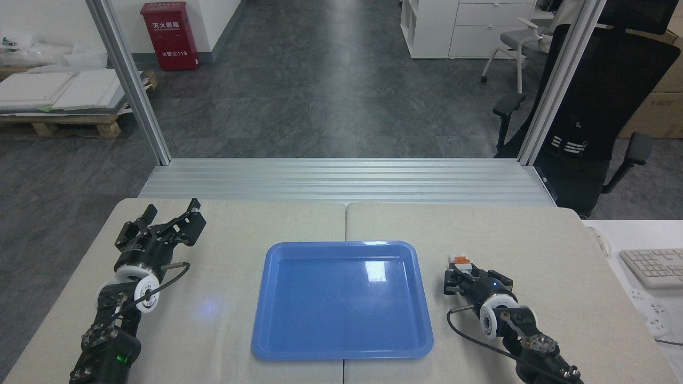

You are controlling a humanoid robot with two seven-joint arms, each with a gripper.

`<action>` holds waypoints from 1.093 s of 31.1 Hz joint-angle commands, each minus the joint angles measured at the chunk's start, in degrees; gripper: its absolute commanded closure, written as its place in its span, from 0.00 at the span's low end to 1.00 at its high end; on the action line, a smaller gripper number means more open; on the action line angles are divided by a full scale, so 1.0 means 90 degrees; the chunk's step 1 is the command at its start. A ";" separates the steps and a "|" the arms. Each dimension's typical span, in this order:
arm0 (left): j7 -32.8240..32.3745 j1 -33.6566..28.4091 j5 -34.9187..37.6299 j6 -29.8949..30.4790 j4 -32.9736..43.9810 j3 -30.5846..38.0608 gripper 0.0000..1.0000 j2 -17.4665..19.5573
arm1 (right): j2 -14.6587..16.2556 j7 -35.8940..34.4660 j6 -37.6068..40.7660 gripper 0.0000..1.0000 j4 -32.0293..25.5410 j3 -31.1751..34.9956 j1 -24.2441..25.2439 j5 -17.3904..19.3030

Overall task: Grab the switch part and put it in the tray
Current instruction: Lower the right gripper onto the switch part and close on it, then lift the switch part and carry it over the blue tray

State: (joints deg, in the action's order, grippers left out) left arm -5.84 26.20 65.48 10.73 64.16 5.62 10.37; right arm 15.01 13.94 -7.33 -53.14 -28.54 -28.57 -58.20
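There is one big table (240, 229) with a pale cloth top. In the middle of it lies one blue tray (341, 349). The tray is flat on the table and has nothing in it.

Two robot arms reach over the table, one on each side of the tray.

The left gripper (172, 213) is well away from the tray, near the far left part of the table. Its black fingers (193, 205) are spread apart. They hold nothing and touch nothing.

The right gripper (463, 273) is just beside the tray's right edge. It points away from the robot, toward the far side of the table. Its fingers look drawn close together, much closer than the left ones. It is dark and small, but the fingers do pinch something.

There is one switch part (459, 261). It is a tiny white block with an orange piece on it. It sits right at the tips of the right gripper, on the far side of them. It is outside the tray, close to the tray's right rim but not touching it. The fingers have hold of it.
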 commanded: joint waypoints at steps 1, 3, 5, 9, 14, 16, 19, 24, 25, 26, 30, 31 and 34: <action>0.0005 -0.0001 0.0000 0.0000 0.0000 0.0000 0.00 0.0000 | -0.0008 -0.0133 -0.0035 0.82 -0.0510 0.0318 -0.0087 0.0041; 0.0005 -0.0001 0.0000 0.0000 0.0000 -0.0009 0.00 0.0000 | -0.0008 -0.0133 -0.0035 0.82 -0.0745 0.0358 -0.0107 0.0031; 0.0005 -0.0001 0.0000 0.0000 0.0000 0.0000 0.00 0.0000 | -0.0018 -0.0114 -0.0064 0.82 -0.0959 0.0407 -0.0136 0.0031; 0.0005 -0.0001 0.0010 0.0000 0.0000 -0.0009 0.00 0.0000 | -0.0066 -0.0084 -0.0123 0.82 -0.1486 0.0407 -0.0292 0.0031; 0.0005 -0.0001 0.0000 0.0000 0.0000 0.0000 0.00 0.0000 | -0.0729 0.0364 -0.0532 0.82 -0.1956 0.0057 -0.0400 -0.0105; 0.0005 -0.0001 0.0000 0.0000 0.0000 0.0000 0.00 0.0000 | -0.1207 0.0589 -0.0757 0.82 -0.1966 -0.0333 -0.0419 -0.0436; 0.0005 -0.0001 0.0000 0.0000 0.0000 -0.0009 0.00 0.0000 | -0.1677 0.1018 -0.1099 0.80 -0.1927 -0.0715 -0.0244 -0.1042; 0.0005 -0.0001 0.0000 0.0000 0.0000 -0.0009 0.00 0.0000 | -0.1902 0.1322 -0.1227 0.80 -0.1840 -0.0921 0.0517 -0.1999; 0.0005 -0.0001 0.0000 0.0000 0.0000 0.0000 0.00 0.0000 | -0.1893 0.1322 -0.1227 0.80 -0.1820 -0.0931 0.0605 -0.2097; 0.0005 -0.0001 0.0000 0.0000 0.0000 0.0000 0.00 0.0000 | -0.1883 0.1322 -0.1236 0.80 -0.1791 -0.0921 0.0674 -0.2146; 0.0005 -0.0001 0.0000 0.0000 0.0000 0.0000 0.00 0.0000 | -0.1785 0.1322 -0.1246 0.79 -0.1752 -0.0901 0.0762 -0.2147; 0.0005 -0.0001 0.0000 0.0000 0.0000 0.0000 0.00 0.0000 | -0.1785 0.1322 -0.1246 0.76 -0.1752 -0.0892 0.0772 -0.2137; 0.0005 -0.0001 0.0000 0.0000 0.0000 0.0000 0.00 0.0000 | -0.1756 0.1322 -0.1314 0.71 -0.1664 -0.0901 0.0782 -0.2137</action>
State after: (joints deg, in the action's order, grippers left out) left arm -5.79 26.18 65.48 10.73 64.16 5.61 10.37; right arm -1.20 25.82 -18.64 -68.96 -36.63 -22.12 -77.14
